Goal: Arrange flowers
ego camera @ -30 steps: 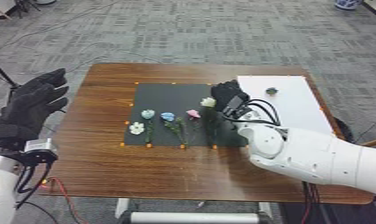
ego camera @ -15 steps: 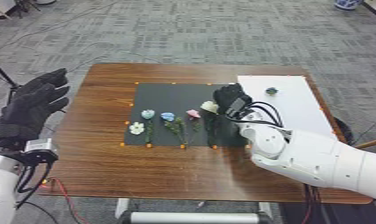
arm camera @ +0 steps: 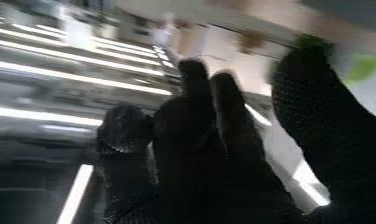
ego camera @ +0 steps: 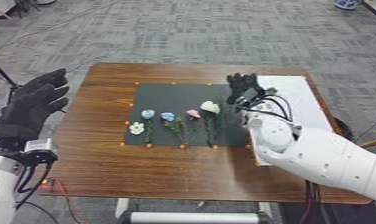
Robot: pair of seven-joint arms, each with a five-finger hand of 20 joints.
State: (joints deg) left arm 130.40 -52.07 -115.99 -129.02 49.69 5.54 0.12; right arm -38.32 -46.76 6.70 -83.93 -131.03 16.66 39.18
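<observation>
My left hand [ego camera: 32, 107] is at the left, off the table edge, fingers straight. My right hand [ego camera: 245, 86] is over the seam between the black mat [ego camera: 171, 92] and the white sheet, fingers extended and holding nothing; in the right wrist view the hand [arm camera: 189, 135] has its fingers spread from the thumb. On the mat lie a small white flower [ego camera: 136, 128], a pale green-blue one [ego camera: 148, 114], a blue one [ego camera: 168, 116], a pink one [ego camera: 193, 113] and a larger white flower [ego camera: 209, 107], most with stems toward the front edge.
The white sheet [ego camera: 295, 97] lies right of the mat, partly behind my right hand and arm. Small orange markers line the mat's edges. Brown table [ego camera: 167, 175] surrounds both.
My right hand has moved right, away from the larger white flower, which now lies on the mat. The small green item on the white sheet is now just beside my right hand. The left hand has kept still.
</observation>
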